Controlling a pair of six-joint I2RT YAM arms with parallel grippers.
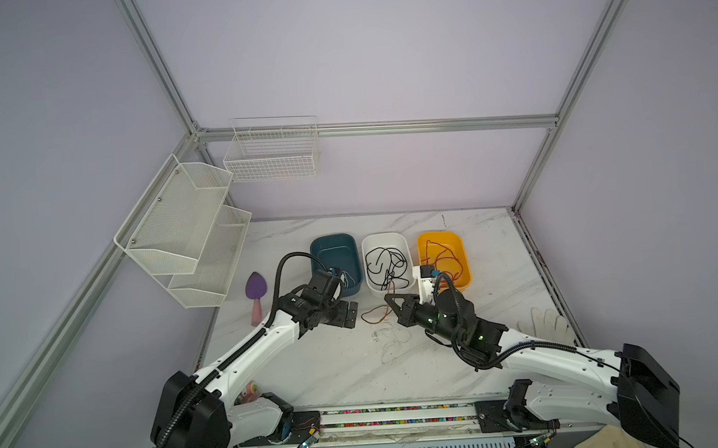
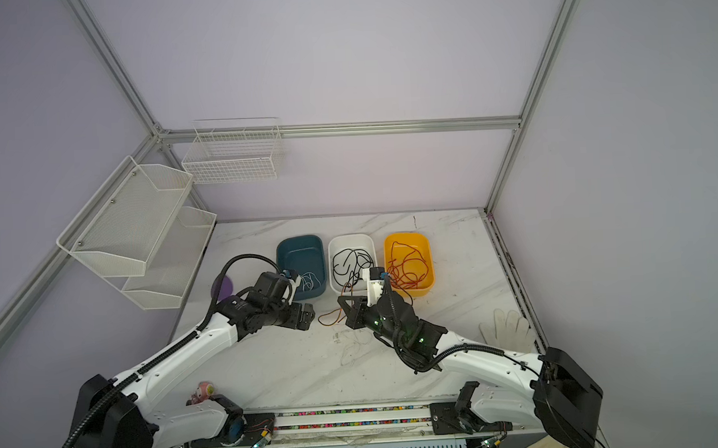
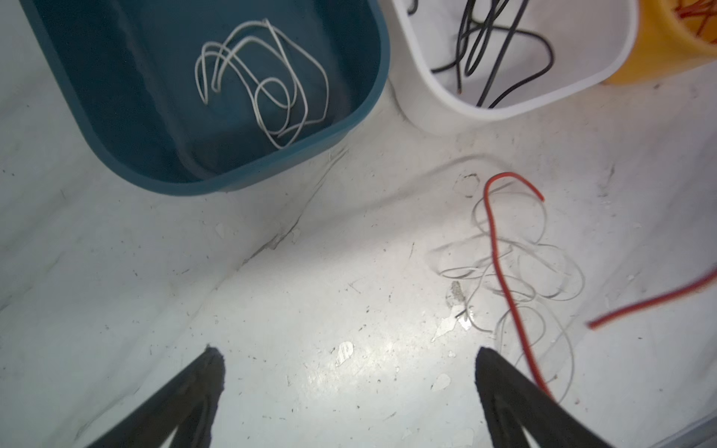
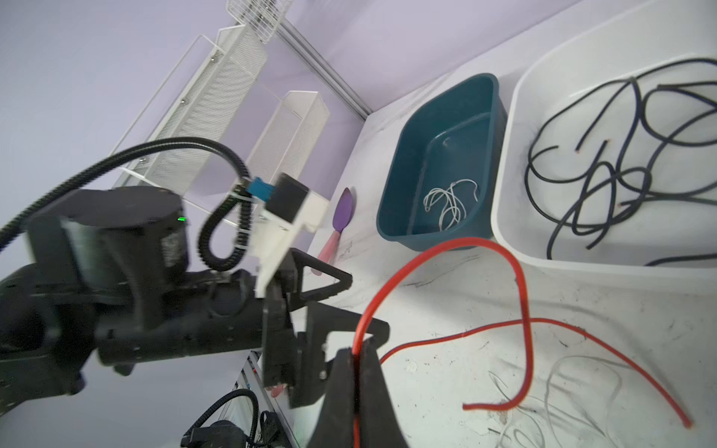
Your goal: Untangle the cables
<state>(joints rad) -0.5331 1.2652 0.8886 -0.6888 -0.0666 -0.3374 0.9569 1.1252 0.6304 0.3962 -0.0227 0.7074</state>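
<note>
In both top views the left end effector (image 1: pixel 354 314) is hovering well above the counter (image 1: pixel 313 368) with its jaws spread wide, in front of the blue bin (image 1: pixel 334 239). The right end effector (image 1: pixel 390 300) is raised higher opposite it, pressed together on the red cable (image 1: pixel 372 317), which is looping above the counter in front of the white bin (image 1: pixel 385 236). The orange bin (image 1: pixel 440 235) is holding more red strands (image 1: pixel 442 259).

From the left wrist, the spread fingers (image 3: pixel 211 372) are framing the counter. The red cable (image 3: pixel 500 271) is hanging above the loose white cables (image 3: pixel 543 267) beside one finger, and a white coil (image 3: pixel 271 77) is sitting in the blue bin.

From the right wrist, the end effector is pinching the red cable (image 4: pixel 520 279) at its tip. The cable is arching up and hanging over the counter, while black cables (image 4: pixel 620 174) are lying tangled in the white bin.
</note>
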